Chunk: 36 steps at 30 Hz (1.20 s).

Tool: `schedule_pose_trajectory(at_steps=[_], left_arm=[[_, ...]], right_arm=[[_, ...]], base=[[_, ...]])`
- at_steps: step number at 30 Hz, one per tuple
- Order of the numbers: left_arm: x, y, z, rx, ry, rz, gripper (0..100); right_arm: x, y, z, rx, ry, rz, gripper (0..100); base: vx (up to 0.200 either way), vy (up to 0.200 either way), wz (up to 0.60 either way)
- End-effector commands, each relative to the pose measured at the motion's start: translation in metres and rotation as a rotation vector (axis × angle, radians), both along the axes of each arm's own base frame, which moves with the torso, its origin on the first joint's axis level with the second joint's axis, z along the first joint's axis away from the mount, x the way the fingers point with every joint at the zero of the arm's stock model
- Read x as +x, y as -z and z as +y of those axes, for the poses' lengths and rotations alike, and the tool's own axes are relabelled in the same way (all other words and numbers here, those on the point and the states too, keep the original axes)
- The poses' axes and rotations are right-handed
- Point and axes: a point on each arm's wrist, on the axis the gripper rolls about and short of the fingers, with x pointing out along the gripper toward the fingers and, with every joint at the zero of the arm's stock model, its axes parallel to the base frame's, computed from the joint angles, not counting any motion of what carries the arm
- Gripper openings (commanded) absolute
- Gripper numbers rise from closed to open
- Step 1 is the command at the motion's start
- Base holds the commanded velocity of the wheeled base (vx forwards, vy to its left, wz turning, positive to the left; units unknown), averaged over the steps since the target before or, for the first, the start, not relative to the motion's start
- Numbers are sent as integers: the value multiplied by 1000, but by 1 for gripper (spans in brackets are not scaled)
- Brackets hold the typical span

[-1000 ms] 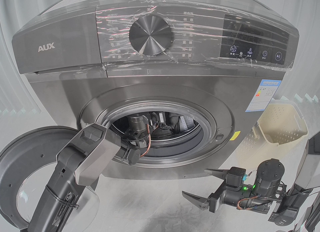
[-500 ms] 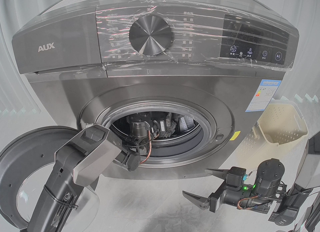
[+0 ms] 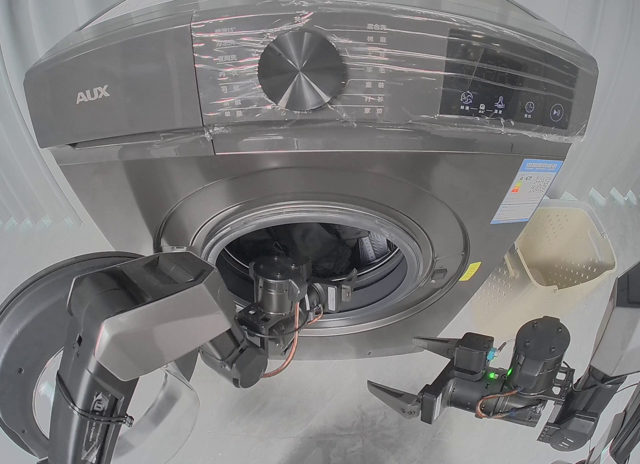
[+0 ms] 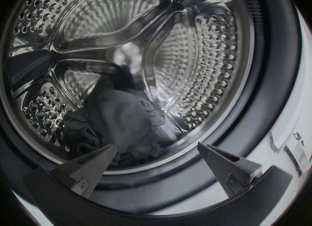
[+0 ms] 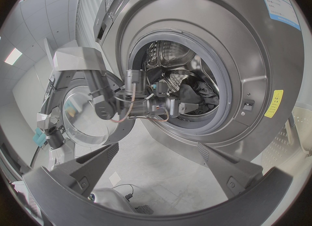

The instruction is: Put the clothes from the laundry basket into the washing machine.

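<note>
Clothes lie in the drum; left pincer, wide open and empty, has backed out.

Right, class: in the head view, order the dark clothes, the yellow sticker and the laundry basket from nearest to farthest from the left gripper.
From the left gripper, at the mouth of the drum:
1. Dark clothes, just beyond it inside.
2. Yellow sticker, right of it on the machine.
3. Laundry basket, beside the machine, far right.
</note>
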Motion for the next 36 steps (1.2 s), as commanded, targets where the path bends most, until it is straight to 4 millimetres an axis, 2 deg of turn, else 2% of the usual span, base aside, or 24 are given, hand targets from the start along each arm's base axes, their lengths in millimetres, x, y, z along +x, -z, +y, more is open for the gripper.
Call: schedule_pose_trajectory(at_steps=[1,3,5,6,8,12,15,18,21,25,30,36], left_arm=[[-55,-29,2,-13,99,-13,100],[-63,-33,4,-16,111,-13,100],[-81,-41,7,-21,135,-9,100],[-82,-42,7,-22,137,-10,100],[-100,-55,15,-43,151,-18,100],[-129,-77,41,-65,147,-14,100],[-151,-90,61,-90,147,-5,100],[-172,-100,72,-126,154,-2,100],[-182,-110,81,-147,129,-31,100],[-193,-108,89,-136,116,-22,100],[-207,-114,103,-159,78,-92,100],[-220,-122,119,-182,76,-142,100]], right_arm=[[-1,1,-1,-3,1,3,100],[-1,0,-2,-2,3,2,100],[-1,0,-3,-3,4,3,100],[-2,0,-3,-3,4,3,100],[-2,1,-7,-13,19,11,100],[0,2,-14,-27,96,13,100],[4,-6,-21,-3,145,-13,100],[5,-16,-27,27,163,-46,100],[2,-23,-30,47,170,-63,100],[2,-32,-37,75,198,-96,100],[0,-50,-52,123,252,-160,100],[-6,-47,-68,92,301,-148,100]], base=[[0,0,0],[0,0,0],[0,0,0],[0,0,0],[0,0,0],[0,0,0],[0,0,0],[0,0,0],[0,0,0],[0,0,0],[0,0,0],[0,0,0]])
